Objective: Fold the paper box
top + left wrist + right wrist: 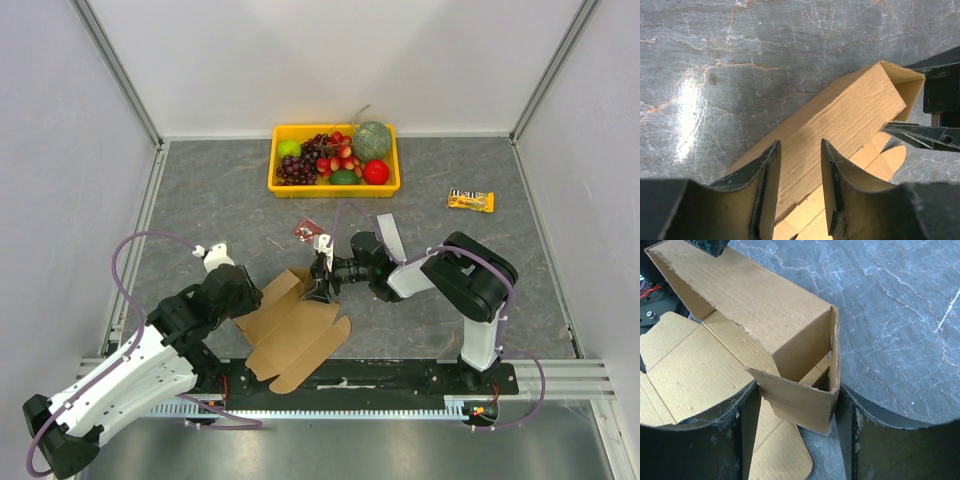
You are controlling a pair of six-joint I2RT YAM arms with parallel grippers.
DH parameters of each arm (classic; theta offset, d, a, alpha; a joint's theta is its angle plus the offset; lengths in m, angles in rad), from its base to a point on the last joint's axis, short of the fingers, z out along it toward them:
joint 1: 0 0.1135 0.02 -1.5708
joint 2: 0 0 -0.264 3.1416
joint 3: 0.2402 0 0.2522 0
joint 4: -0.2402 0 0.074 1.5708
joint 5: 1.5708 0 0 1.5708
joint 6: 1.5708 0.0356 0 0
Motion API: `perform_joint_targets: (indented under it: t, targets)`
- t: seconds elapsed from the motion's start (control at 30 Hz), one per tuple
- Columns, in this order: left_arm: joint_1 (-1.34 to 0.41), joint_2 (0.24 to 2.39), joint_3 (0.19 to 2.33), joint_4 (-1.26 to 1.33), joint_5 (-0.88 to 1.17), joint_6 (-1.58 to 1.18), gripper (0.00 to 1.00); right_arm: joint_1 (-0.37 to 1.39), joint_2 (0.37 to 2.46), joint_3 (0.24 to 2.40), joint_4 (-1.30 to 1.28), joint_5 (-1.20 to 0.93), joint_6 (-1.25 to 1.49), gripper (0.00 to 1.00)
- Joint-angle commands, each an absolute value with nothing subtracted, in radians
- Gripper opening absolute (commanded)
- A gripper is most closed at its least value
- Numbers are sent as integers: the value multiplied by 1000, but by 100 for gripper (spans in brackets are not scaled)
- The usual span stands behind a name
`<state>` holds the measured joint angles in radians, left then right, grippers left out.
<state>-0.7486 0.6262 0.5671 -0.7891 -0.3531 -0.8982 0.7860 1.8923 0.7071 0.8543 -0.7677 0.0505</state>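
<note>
Grey worktop (200,200), centre: box (295,325) half-formed. Right gripper (797,405) pinches end flap; left gripper (799,180) narrow above side wall. Next, likely: tuck flap inward.

this looks like a robotics lab test cell rather than a home or shop. plain white panels (340,60) in aluminium framing (120,70) wall in a grey stone-patterned counter (210,200), and two arms are bolted to a rail (400,375) at its near edge, with a yellow tray (283,185) of fruit set out
</note>
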Motion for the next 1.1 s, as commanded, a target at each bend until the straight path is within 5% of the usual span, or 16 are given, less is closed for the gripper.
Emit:
perform_joint_targets:
  t: [0.0,0.2,0.53,0.77,1.07]
  targets:
    - [-753,627,548,-750,-324,-919,43,814,1873,713,870,-801,31,64]
    - [-755,637,541,-735,-318,-913,43,838,1868,715,842,-784,11,76]
    - [-755,634,538,-727,-313,-907,43,839,1845,719,787,-775,-23,79]
    - [-755,609,532,-727,-311,-908,43,839,1726,755,496,-720,-156,90]
    - [-753,607,535,-727,-307,-904,43,833,1663,798,237,-603,-310,92]
